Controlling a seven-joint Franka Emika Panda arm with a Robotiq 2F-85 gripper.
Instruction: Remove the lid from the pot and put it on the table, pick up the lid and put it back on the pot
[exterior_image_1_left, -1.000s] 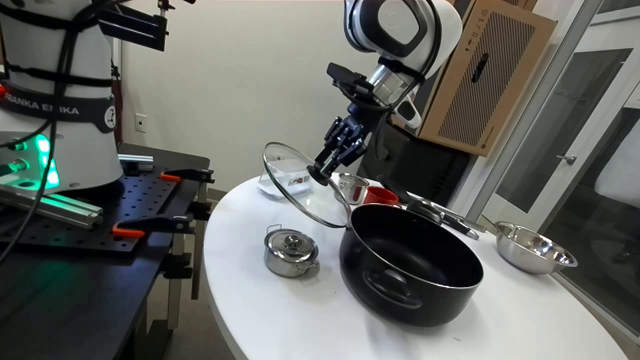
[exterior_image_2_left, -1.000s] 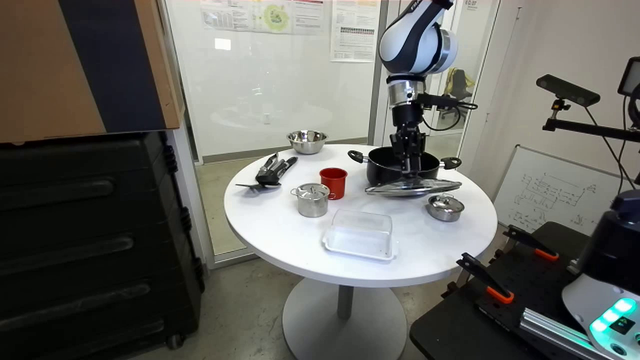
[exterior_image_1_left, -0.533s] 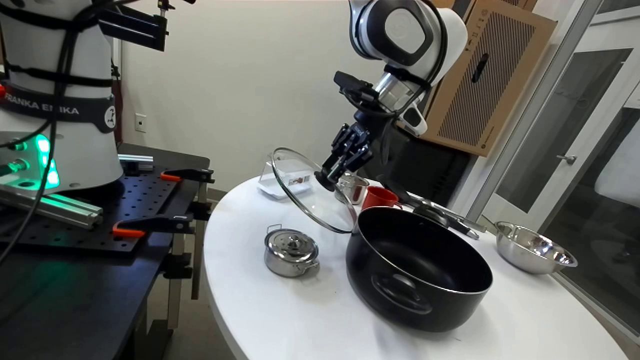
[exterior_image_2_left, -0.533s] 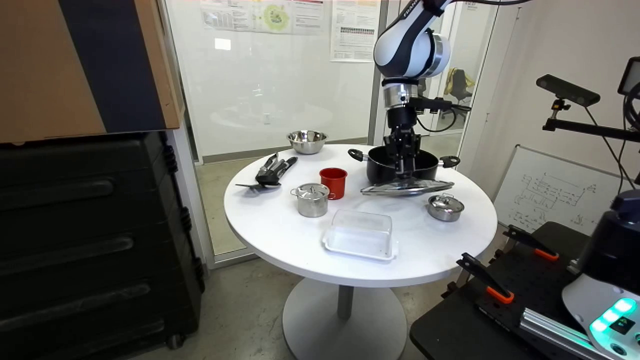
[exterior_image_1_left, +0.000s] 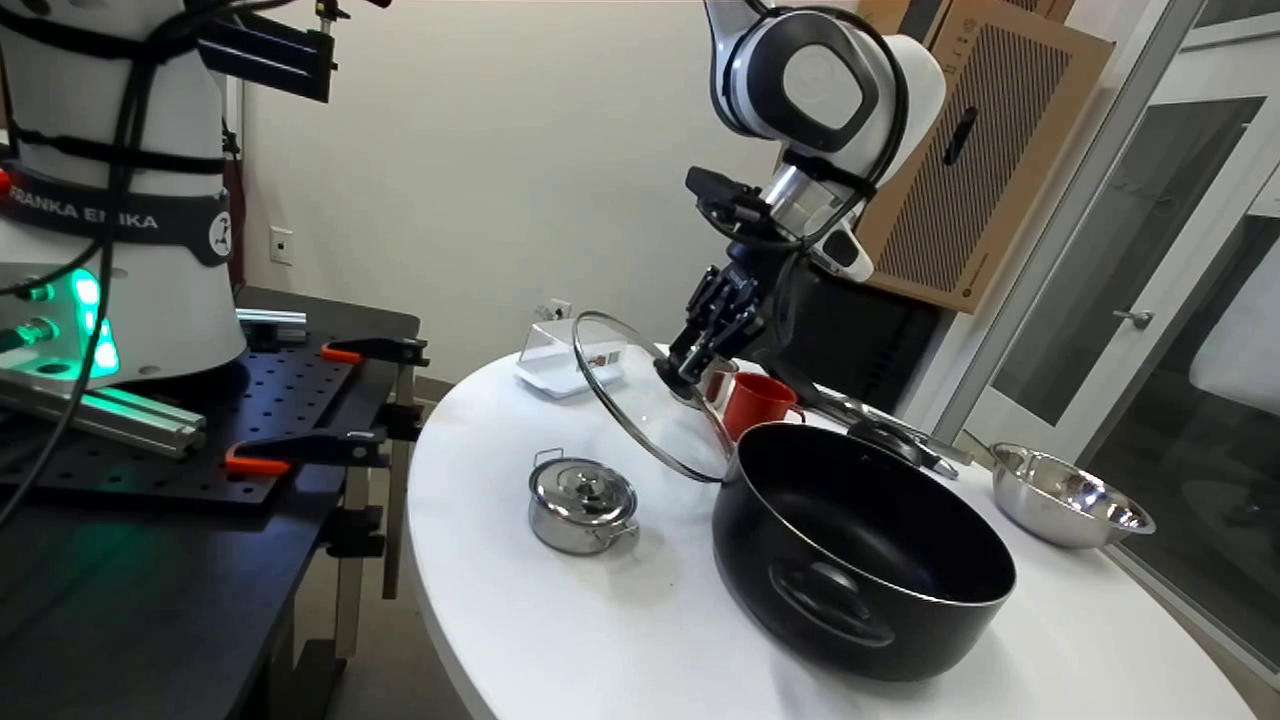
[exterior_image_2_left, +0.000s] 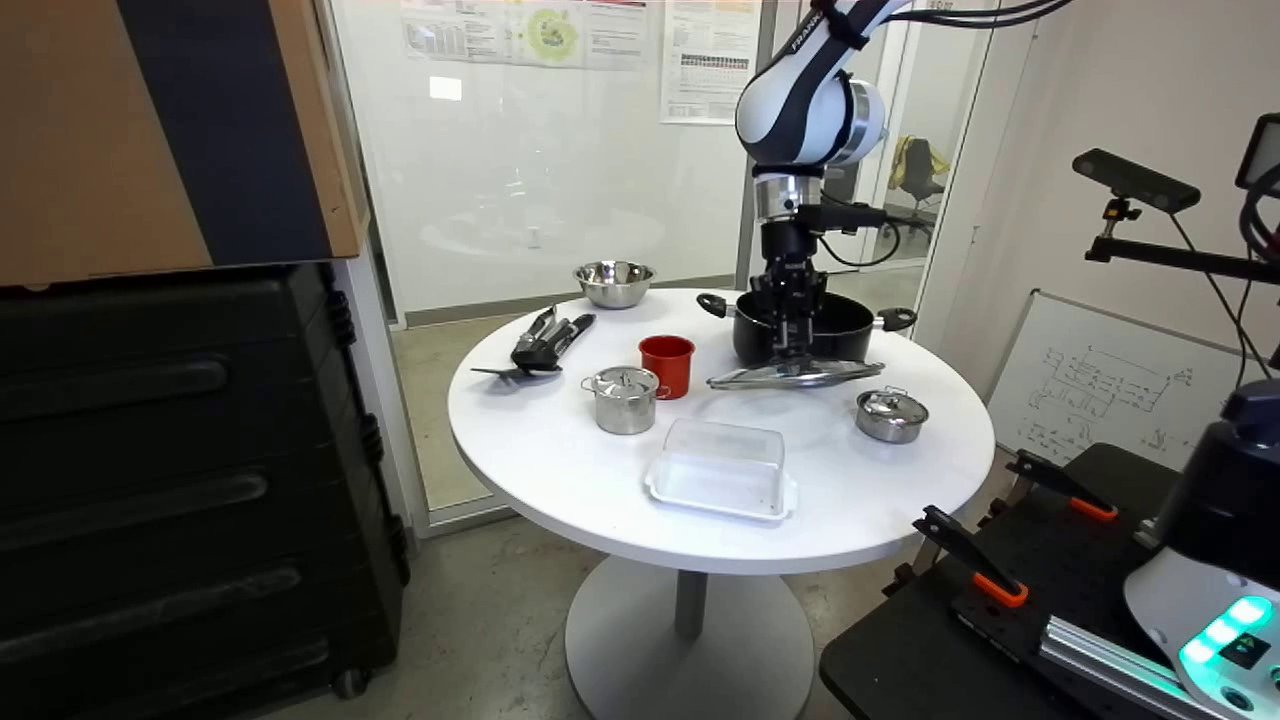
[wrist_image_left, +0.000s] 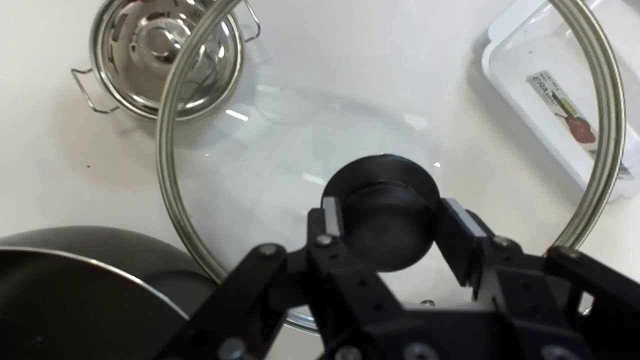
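The clear glass lid (exterior_image_1_left: 650, 420) hangs over the white round table (exterior_image_2_left: 560, 470), beside the black pot and near level in an exterior view. My gripper (wrist_image_left: 390, 215) is shut on its dark knob (wrist_image_left: 387, 230), one finger pad (wrist_image_left: 332, 216) on each side. The black pot (exterior_image_1_left: 850, 600) stands uncovered on the table. Its side meets or nearly meets the lid's edge; in the wrist view the metal rim (wrist_image_left: 172, 185) overlaps the pot's wall (wrist_image_left: 165, 280). How far the lid is above the table cannot be told exactly.
A small silver tin (exterior_image_1_left: 582, 505) stands near the lid, partly seen through it in the wrist view. Around the table are a white dish with clear cover (exterior_image_2_left: 720, 480), a steel pot (exterior_image_2_left: 626, 405), a red mug (exterior_image_2_left: 668, 365), black utensils (exterior_image_2_left: 545, 345) and a steel bowl (exterior_image_2_left: 614, 285).
The gripper and held lid have moved sideways, rightward in an exterior view and leftward in an exterior view from another place. The black pot has slid a little too, away from the tin.
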